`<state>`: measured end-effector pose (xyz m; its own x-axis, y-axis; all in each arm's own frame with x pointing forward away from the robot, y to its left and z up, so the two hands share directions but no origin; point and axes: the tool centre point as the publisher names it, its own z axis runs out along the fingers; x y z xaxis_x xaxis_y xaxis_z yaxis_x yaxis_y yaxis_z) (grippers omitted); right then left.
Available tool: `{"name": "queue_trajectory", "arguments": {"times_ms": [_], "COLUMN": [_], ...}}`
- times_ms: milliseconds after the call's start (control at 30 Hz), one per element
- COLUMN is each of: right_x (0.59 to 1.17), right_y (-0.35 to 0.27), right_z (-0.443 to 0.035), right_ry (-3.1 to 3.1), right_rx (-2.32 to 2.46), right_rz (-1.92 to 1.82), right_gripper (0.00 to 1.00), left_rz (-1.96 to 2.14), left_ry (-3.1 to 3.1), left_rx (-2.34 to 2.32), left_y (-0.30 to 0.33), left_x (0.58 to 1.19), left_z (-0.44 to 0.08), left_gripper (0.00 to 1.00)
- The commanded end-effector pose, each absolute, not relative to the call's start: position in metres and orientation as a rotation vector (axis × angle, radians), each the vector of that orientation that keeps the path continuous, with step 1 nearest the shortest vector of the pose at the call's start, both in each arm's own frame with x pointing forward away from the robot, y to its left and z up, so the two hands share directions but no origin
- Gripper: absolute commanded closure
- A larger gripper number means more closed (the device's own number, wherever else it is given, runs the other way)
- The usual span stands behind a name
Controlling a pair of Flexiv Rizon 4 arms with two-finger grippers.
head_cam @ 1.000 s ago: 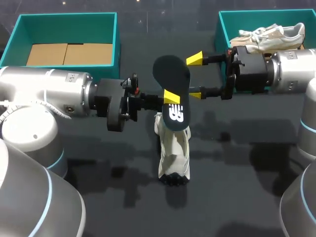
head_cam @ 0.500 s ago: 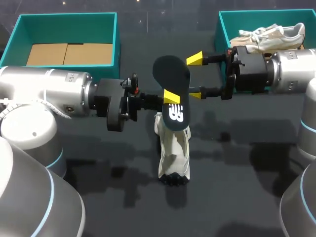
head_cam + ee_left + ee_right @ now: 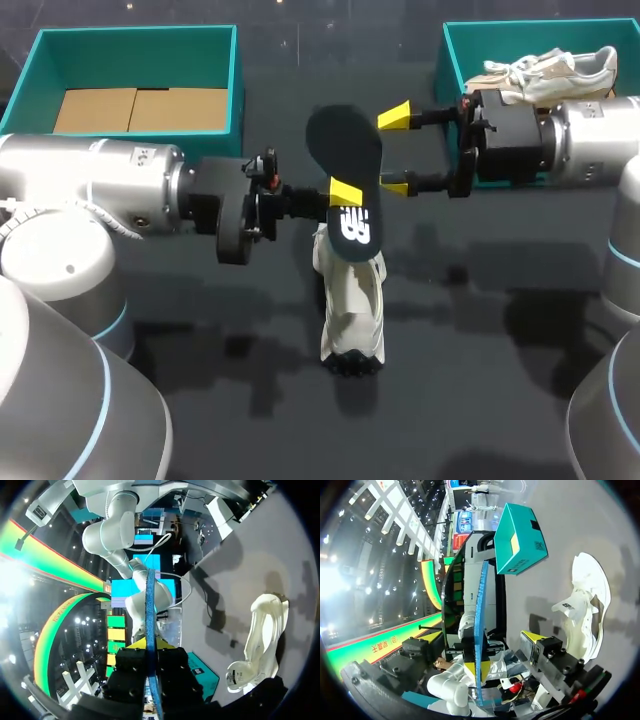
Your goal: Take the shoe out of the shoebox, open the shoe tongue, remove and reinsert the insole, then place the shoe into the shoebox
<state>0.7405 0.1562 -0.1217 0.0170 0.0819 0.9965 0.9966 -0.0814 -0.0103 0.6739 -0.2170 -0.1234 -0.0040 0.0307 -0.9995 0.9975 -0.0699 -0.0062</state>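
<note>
Left teal box (image 3: 36,62): cardboard insert (image 3: 138,108). Left gripper (image 3: 343,195) clamped on dark insole (image 3: 345,150), above white shoe (image 3: 350,300) on table (image 3: 480,330). Right gripper (image 3: 398,150) spread wide, just beside insole. Right teal box (image 3: 452,50): second shoe (image 3: 555,70). Insole has edged slightly toward far side since 1.0 s ago.

Light falls from above onto the dark table (image 3: 480,400), which is dim overall. The arms throw several soft, overlapping shadows across it (darkest near the right arm's base). The silver casings of the left arm (image 3: 100,190) and right arm (image 3: 600,140) carry a mild sheen.
</note>
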Motion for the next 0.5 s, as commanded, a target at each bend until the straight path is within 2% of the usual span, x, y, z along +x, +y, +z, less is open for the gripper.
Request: {"name": "queue_trajectory", "arguments": {"times_ms": [33, 400, 433, 500], "right_x": [0.739, 0.732, 0.731, 0.730], "right_y": [0.161, 0.171, 0.171, 0.173], "right_z": [-0.119, -0.134, -0.135, -0.136], "right_ry": [-1.214, -1.279, -1.278, -1.283], "right_rx": [-1.341, -1.350, -1.346, -1.342], "right_rz": [-1.242, -1.259, -1.260, -1.259], "right_gripper": [0.00, 0.00, 0.02, 0.15], "left_rz": [-1.231, -1.194, -1.194, -1.194], "left_ry": [1.182, 1.194, 1.194, 1.194], "left_rx": [1.254, 1.309, 1.310, 1.316], "left_y": [-0.215, -0.215, -0.214, -0.213], "left_x": [0.678, 0.690, 0.691, 0.691], "left_z": [-0.129, -0.130, -0.130, -0.133], "left_gripper": [1.00, 1.00, 1.00, 1.00]}}
